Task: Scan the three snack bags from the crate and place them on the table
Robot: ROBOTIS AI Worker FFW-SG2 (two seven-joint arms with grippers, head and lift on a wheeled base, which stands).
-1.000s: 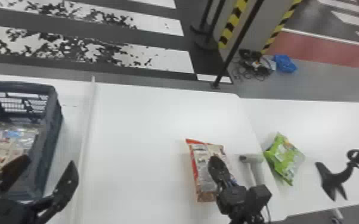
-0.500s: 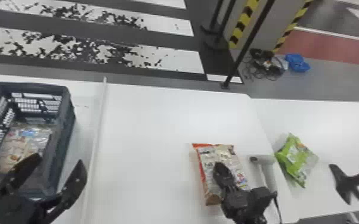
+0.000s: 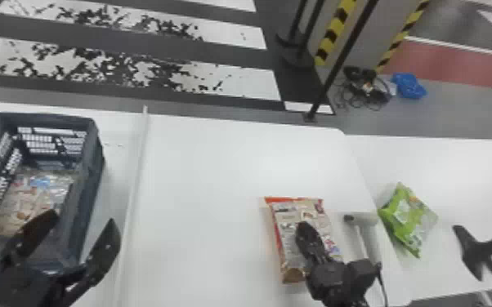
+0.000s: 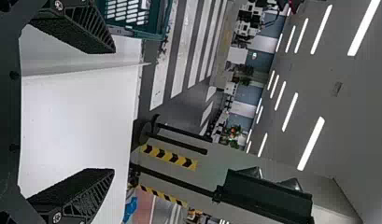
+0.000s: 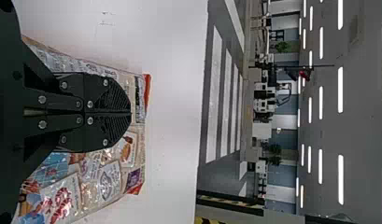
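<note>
In the head view my left gripper stands open near the right side of the crate, where a snack bag lies inside. My right gripper is over another snack bag with a red edge, lying on the white table. A green snack bag rests at the right. The left wrist view has my left gripper with its fingers wide apart and nothing between them. In the right wrist view my right gripper is shut on the red-edged bag, its fingers pressed together, pinching it.
A white handheld scanner stands between the red-edged bag and the green one. A dark stand sits at the far right. A thin raised strip runs between the crate and the middle of the white table.
The head view has shifted, so the whole table appears farther right than before. Both grippers keep roughly their places over the crate side and the red-edged bag, with no bag visibly moved.
</note>
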